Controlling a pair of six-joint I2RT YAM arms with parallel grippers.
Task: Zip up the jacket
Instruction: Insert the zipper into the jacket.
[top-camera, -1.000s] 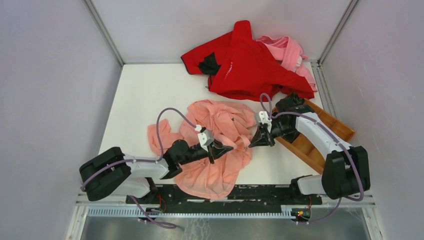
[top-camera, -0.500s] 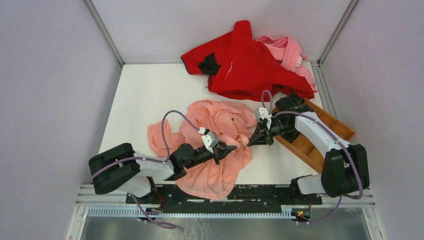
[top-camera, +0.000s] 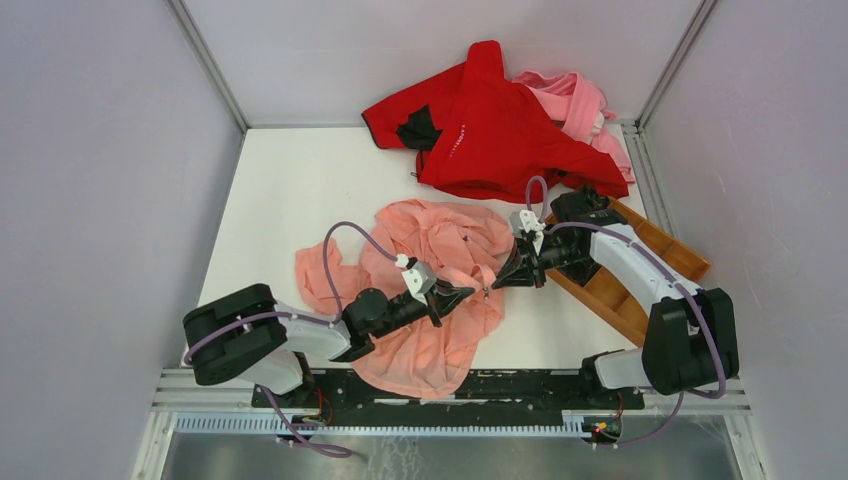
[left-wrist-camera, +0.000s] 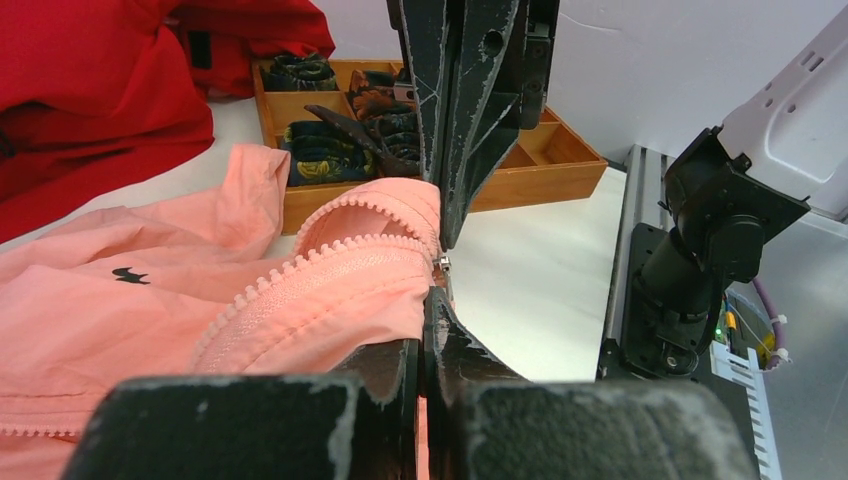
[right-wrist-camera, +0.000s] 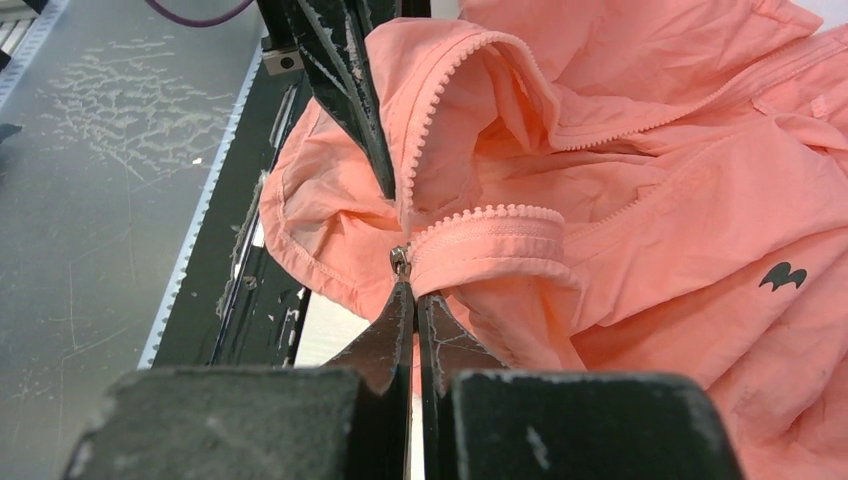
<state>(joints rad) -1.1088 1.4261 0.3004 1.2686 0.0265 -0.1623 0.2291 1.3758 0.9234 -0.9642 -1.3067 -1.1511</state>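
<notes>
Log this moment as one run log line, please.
stage: zip start | left claw: shut on jacket edge | right claw: shut at zipper slider | zipper teeth: apart

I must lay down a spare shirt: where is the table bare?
Bare table lies far left, bordered by the red top and the peach jacket. A smaller patch lies near right, between that jacket and the wooden tray. Far right is crowded.
</notes>
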